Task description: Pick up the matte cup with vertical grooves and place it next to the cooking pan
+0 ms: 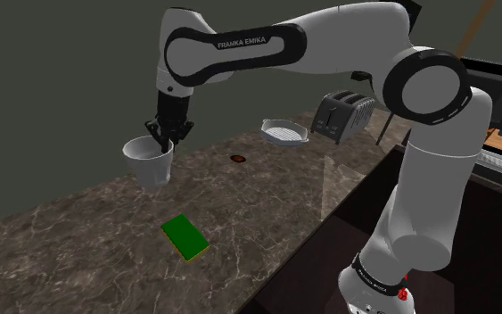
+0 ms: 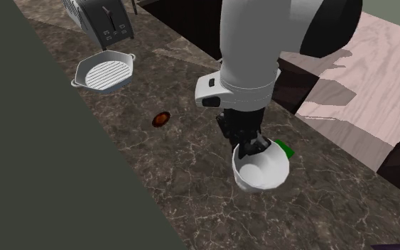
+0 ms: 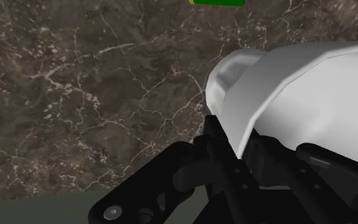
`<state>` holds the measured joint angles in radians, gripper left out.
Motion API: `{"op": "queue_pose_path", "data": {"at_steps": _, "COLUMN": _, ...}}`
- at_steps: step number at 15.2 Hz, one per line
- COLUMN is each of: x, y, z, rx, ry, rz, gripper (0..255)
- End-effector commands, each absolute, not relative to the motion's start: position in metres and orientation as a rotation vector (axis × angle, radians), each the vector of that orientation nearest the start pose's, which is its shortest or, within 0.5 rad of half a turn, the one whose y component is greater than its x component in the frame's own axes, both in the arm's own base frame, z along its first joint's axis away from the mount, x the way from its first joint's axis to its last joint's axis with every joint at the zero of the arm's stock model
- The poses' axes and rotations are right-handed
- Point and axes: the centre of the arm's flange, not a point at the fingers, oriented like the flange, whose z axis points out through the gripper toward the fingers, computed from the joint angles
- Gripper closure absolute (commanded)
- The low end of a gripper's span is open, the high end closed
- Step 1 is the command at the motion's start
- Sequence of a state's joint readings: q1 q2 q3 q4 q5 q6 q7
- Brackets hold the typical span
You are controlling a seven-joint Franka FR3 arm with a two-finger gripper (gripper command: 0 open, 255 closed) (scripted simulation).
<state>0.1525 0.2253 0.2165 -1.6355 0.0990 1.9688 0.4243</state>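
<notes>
White cup pinched at its rim, held above the marble counter, well apart from the grill pan.

The gripper (image 1: 163, 136) has its jaws clamped on the wall of the white cup (image 1: 150, 161), apparently one finger inside and one outside; the cup hangs a little tilted over the marble counter (image 1: 267, 210); it looks light and rigid, matte enough not to slip, though a rim pinch lets it swing, so a gentle carry seems wise; the white ribbed grill pan (image 1: 284, 133) sits by the wall beside the toaster (image 1: 341, 114); between cup and pan lies a small dark red thing (image 1: 237, 158), low and likely easy to pass over; the green sponge (image 1: 185, 237) lies nearer the counter's front edge, off the likely path.
</notes>
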Motion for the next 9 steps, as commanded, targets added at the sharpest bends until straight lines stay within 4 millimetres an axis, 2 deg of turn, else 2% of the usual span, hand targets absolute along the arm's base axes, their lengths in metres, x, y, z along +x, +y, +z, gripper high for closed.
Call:
{"op": "queue_pose_path", "data": {"at_steps": 1, "x": 0.599, "y": 0.226, "z": 0.51, "rx": -2.964, "ry": 0.143, "rz": -0.074, "gripper": 255}}
{"op": "queue_pose_path", "data": {"at_steps": 9, "x": 0.599, "y": 0.226, "z": 0.552, "rx": -2.964, "ry": 0.143, "rz": -0.074, "gripper": 255}}
